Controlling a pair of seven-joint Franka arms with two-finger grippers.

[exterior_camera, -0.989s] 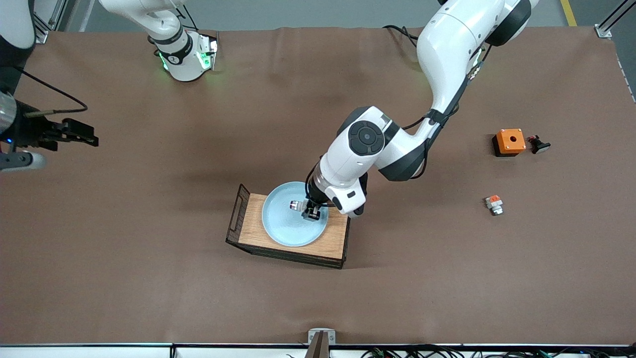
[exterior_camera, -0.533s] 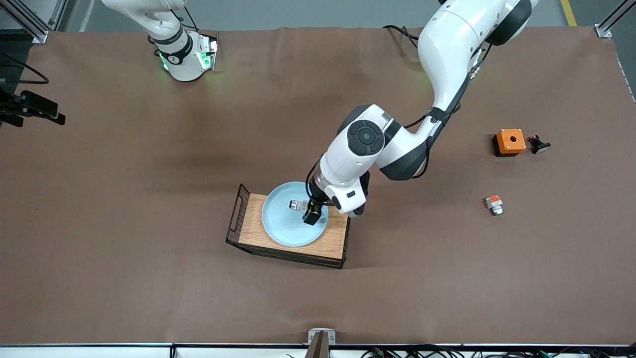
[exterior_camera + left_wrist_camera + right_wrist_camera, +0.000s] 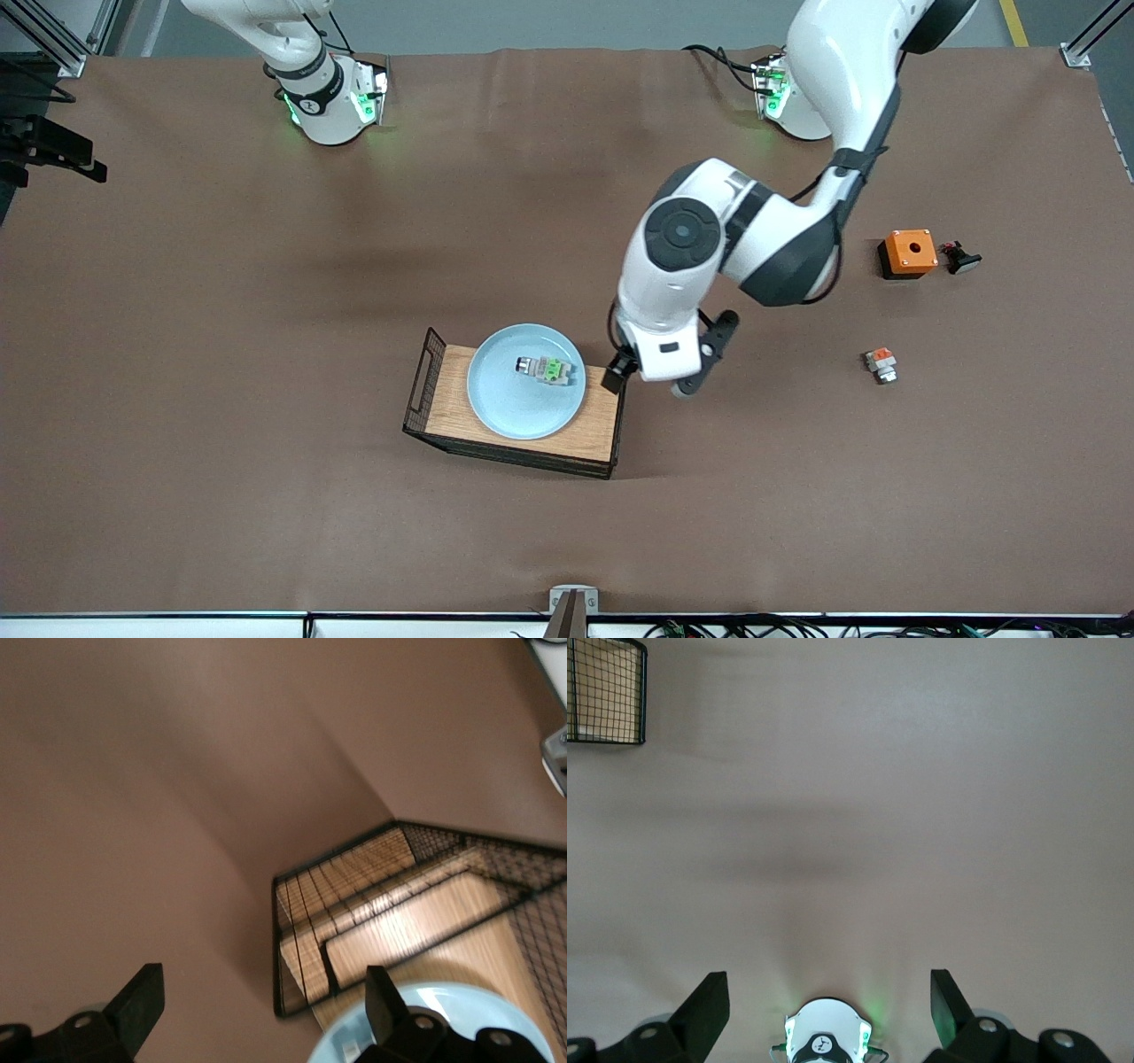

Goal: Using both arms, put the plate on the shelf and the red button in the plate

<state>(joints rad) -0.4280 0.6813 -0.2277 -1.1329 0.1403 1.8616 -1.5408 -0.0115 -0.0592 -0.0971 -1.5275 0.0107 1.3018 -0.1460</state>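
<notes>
The pale blue plate (image 3: 514, 403) lies on the wooden tray (image 3: 595, 424). The red button (image 3: 545, 369), a grey-white piece with a green patch, lies on its side on the plate, free of any gripper. My left gripper (image 3: 651, 381) is open and empty, up in the air over the tray's end toward the left arm's side. In the left wrist view its jaws (image 3: 261, 1010) stand wide apart, with the tray (image 3: 425, 921) and the plate's rim (image 3: 469, 1014) below. My right gripper (image 3: 58, 155) waits at the right arm's end of the table, open and empty (image 3: 828, 1010).
An orange box with a hole (image 3: 908, 252), a small black piece (image 3: 961, 258) and a grey piece with an orange patch (image 3: 881, 364) lie toward the left arm's end. The right arm's base (image 3: 826, 1038) and a tray corner (image 3: 607, 691) show in the right wrist view.
My left gripper has let go of the red button on the plate, risen and moved off toward the left arm's end. The right gripper has drawn back toward the table's edge.
</notes>
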